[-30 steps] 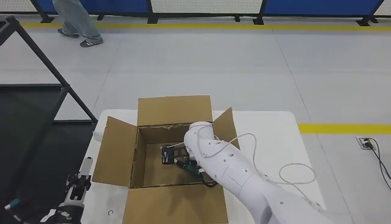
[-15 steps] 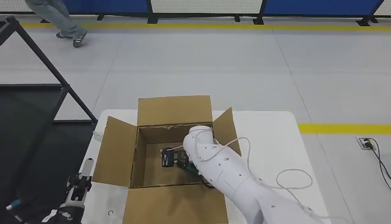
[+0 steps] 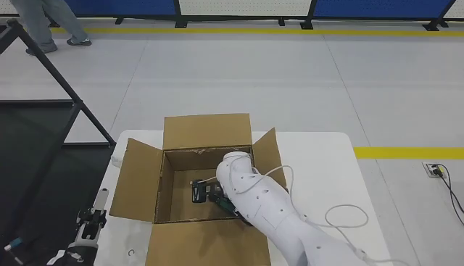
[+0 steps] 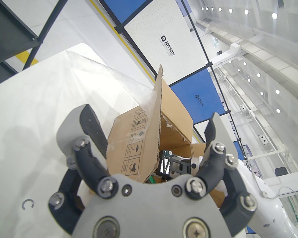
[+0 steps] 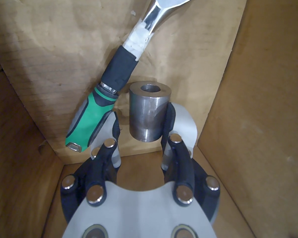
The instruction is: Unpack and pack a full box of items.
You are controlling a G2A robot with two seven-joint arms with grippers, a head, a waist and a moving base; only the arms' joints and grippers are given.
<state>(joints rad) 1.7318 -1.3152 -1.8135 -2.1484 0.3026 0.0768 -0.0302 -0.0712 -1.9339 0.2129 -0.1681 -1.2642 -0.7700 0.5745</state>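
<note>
Right gripper (image 5: 142,115) is down inside the open brown cardboard box (image 3: 138,179) and straddles a short dark steel cylinder with a bored centre (image 5: 147,110). The cylinder lies on its side on the box floor. One pad touches its side and the other sits just off it, so it's not clamped.

A ratchet wrench with a chrome head, black sleeve and green-grey handle (image 5: 119,70) lies flat on the floor just beside the cylinder. White tape is wrapped around its shank.

In the top view the right arm hides most of that; there you get the box with all four flaps out on the white table (image 3: 326,164). The left gripper (image 3: 88,222) is off near the table's edge, well clear of the box.

In the left wrist view the left gripper (image 4: 151,122) has its fingers spread wide and holds nothing. The same view shows the box's outer wall with a column of printed handling pictograms (image 4: 132,144) and a clear plastic sheet (image 4: 109,75) against the flap. There is lettering on the partition panels behind.
</note>
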